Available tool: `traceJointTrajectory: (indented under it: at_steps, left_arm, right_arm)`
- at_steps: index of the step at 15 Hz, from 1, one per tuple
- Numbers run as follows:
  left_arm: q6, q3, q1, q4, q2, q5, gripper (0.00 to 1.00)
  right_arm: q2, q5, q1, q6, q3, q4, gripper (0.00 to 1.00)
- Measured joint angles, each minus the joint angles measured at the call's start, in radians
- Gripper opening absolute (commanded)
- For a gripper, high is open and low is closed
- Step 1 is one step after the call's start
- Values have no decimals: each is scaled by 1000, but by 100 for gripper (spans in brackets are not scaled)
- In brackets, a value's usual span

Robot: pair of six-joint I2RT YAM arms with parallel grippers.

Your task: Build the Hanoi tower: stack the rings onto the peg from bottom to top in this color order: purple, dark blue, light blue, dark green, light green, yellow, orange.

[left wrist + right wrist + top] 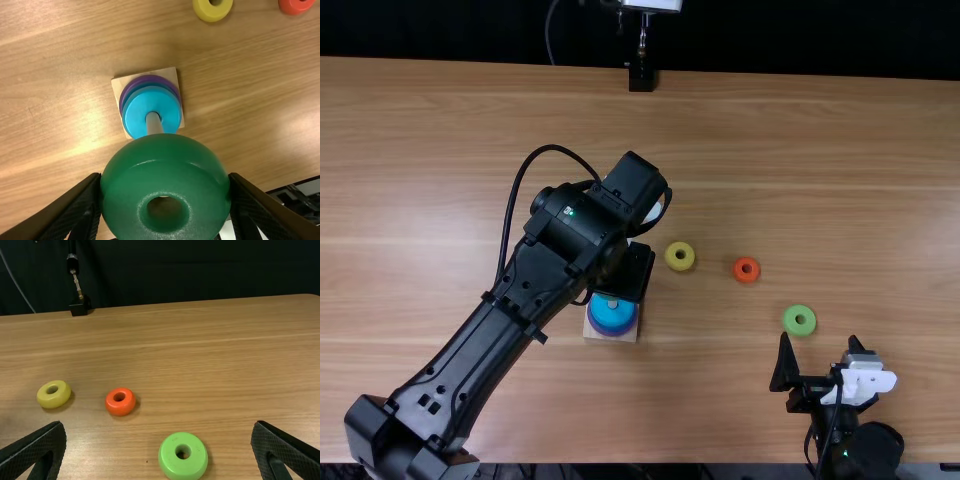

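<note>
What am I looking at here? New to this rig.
The left arm and right arm are black robots at a wooden table. The top view looks down from above; each wrist view comes from that arm's own camera. The left gripper holds a dark green ring near a peg on a square base, with a purple ring, dark blue ring and light blue ring around it. The right gripper is open and empty. A yellow ring, orange ring and light green ring lie loose.

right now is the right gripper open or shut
Open. The right gripper shows its two fingers spread well apart in both the top view and the right wrist view, with nothing gripped between them.
</note>
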Motion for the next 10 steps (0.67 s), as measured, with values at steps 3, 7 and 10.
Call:
traceJointTrajectory:
  at_steps: [3, 7, 10]
  left_arm:
    - [0, -26, 0, 4, 0, 2, 0]
    - [0, -40, 0, 9, 0, 3, 63]
    - [0, -44, 0, 0, 0, 11, 100]
  right_arm:
    - [0, 0, 0, 0, 0, 0, 100]
    - [0, 0, 0, 0, 0, 1, 100]
    - [0, 0, 0, 0, 0, 0, 100]
